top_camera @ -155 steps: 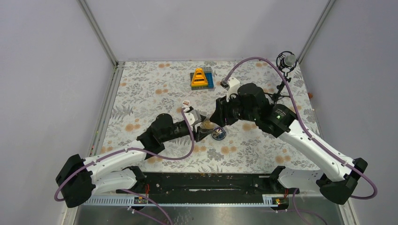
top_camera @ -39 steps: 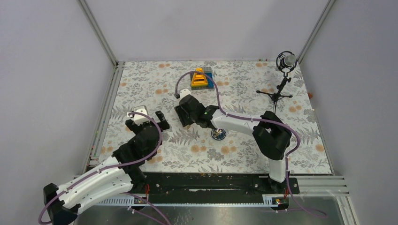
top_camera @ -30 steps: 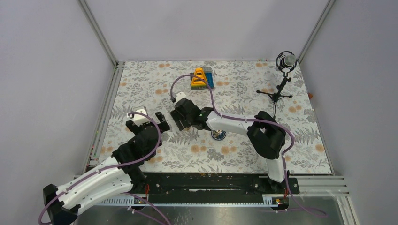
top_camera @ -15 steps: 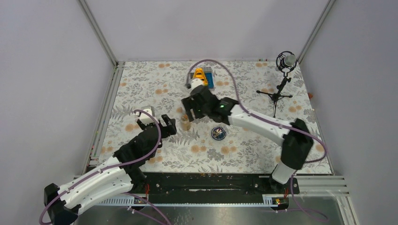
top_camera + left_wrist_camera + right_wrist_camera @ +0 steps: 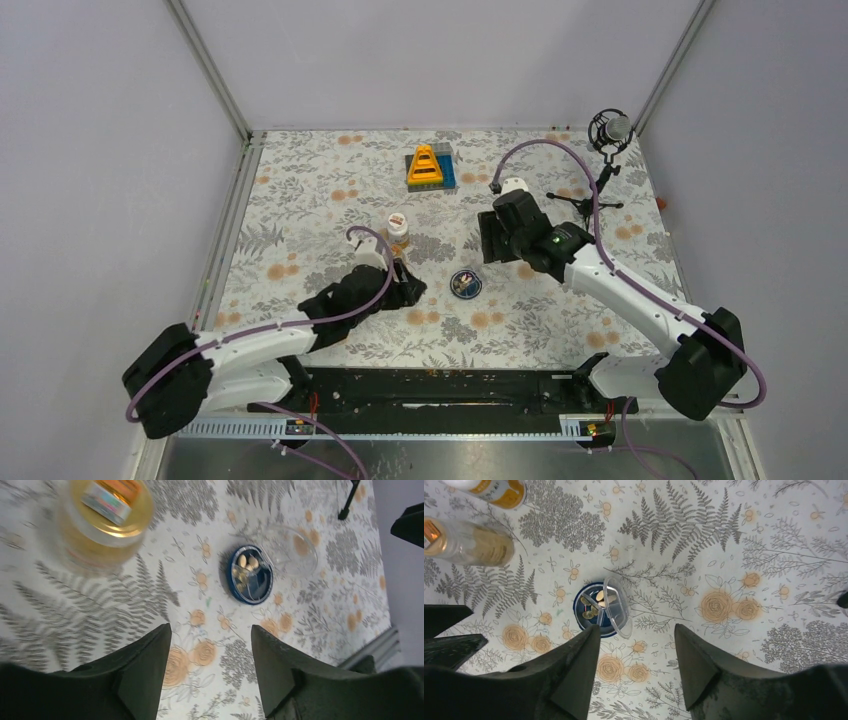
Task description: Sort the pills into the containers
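No readable text anywhere. Translucent amber pill bottle (image 5: 100, 527): a silvery-orange sticker on it, blurred, no letters made out. White pill bottle with orange-red label (image 5: 496, 491): cut off by the frame edge, print too small to read.

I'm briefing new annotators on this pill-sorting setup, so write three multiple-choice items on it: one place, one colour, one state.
1. The yellow toy stands: A) at the near edge B) on the table's far side, beyond the dish C) off the table.
2. The dish holding the pills is: A) red B) green C) dark blue.
3. The left fingers are: A) shut tight together B) open, nothing between them C) out of view.
Answers: 1 B, the top view shows it past the dish; 2 C, both wrist views show a blue rim; 3 B, bare table shows between them.
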Robot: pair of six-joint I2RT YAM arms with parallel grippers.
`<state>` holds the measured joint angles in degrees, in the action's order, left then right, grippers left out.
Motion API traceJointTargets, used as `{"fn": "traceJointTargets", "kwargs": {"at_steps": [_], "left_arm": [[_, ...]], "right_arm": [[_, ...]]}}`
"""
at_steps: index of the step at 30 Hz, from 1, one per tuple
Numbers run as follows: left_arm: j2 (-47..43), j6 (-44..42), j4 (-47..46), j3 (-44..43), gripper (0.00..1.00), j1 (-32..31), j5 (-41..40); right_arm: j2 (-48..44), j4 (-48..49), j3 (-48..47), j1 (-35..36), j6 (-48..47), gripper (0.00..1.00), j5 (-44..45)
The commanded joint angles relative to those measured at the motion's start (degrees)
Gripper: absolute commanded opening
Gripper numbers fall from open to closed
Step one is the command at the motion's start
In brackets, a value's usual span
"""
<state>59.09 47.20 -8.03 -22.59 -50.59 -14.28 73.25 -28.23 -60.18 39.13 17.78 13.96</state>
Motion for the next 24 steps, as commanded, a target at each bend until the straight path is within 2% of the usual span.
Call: {"fn": "traceJointTargets", "kwargs": {"at_steps": [1,5,7,12,17,24], "left_arm": [[6.85,7.72,-15.36,-0.04,0.61,-0.64,8.63],[13.61,11.57,-19.16,-1.55,0.62,-0.96,9.95],[17.31,13.65,-21.45,-2.11,0.59,-0.95,10.4],[24.83,16.68,-26.09,-3.94,0.48,-1.08,10.72],[30.63,18.66,-31.75,-5.11,0.45,-1.27,11.57],[34.63,21.08,-32.47,-6.26,0.38,-1.4,9.23]], "right_arm": [[-0.5,1.15,1.46,-2.25,0.07,0.6,-6.53],[1.91,1.46,1.43,-3.64,0.21,0.5,-8.86],[2.93,2.39,1.74,-3.84,-0.14,0.48,-9.01],[4.51,3.34,2.16,-4.27,-0.64,0.46,-9.88],[4.89,5.14,3.13,-4.49,-0.77,0.45,-10.51],[4.87,5.83,3.71,-4.51,-0.63,0.45,-12.46]]}}
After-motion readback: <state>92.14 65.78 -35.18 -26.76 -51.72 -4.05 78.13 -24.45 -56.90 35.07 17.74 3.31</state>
